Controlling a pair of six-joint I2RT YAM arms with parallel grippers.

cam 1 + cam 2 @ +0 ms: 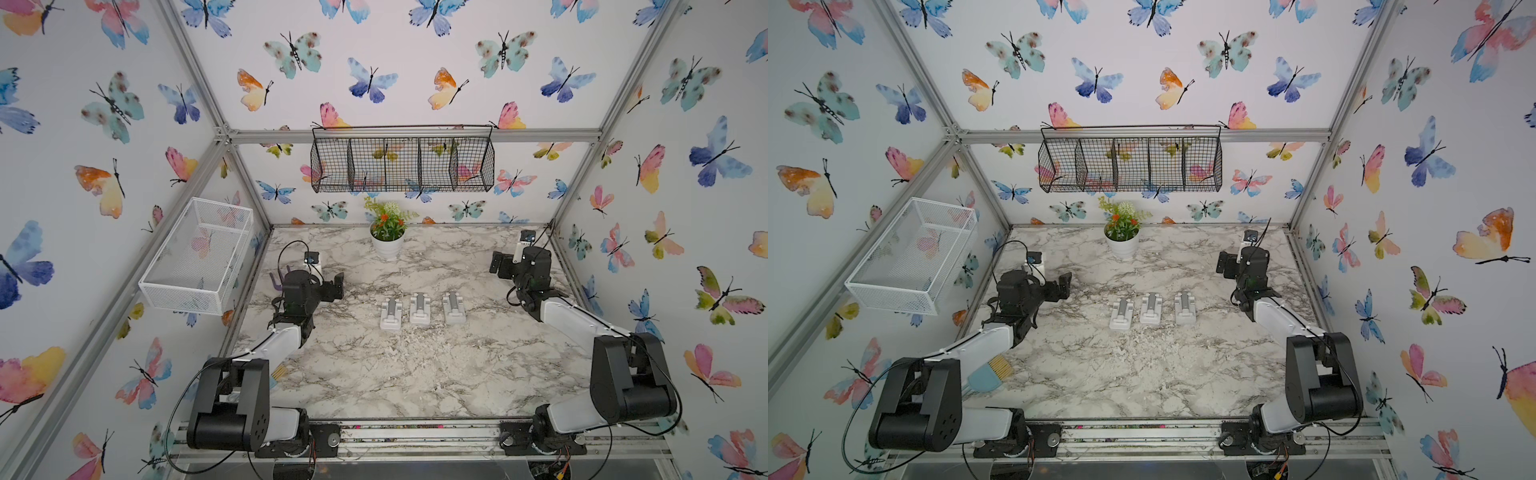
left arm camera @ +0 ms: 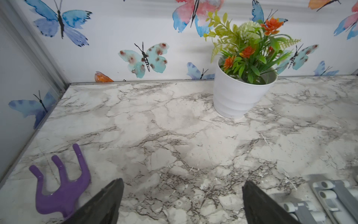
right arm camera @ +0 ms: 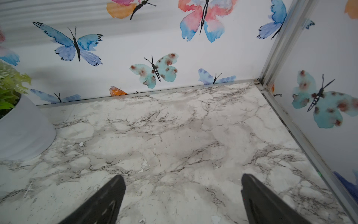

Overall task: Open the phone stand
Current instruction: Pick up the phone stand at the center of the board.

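Nearest you, the rail [image 1: 415, 430] edges the marble table [image 1: 374, 374]. At its middle you have 3 phone stands [image 1: 420, 308] lying folded flat in a row. Your left gripper [image 2: 182, 182] and right gripper [image 3: 183, 177] both hover spread wide, holding nothing, 1 on each side, apart from the stands.

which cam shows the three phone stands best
The top views: both show all three phone stands whole, lying in a row mid-table with nothing blocking them. The left wrist view catches only cut-off parts of the phone stands at the frame's edge. The right wrist view shows none.
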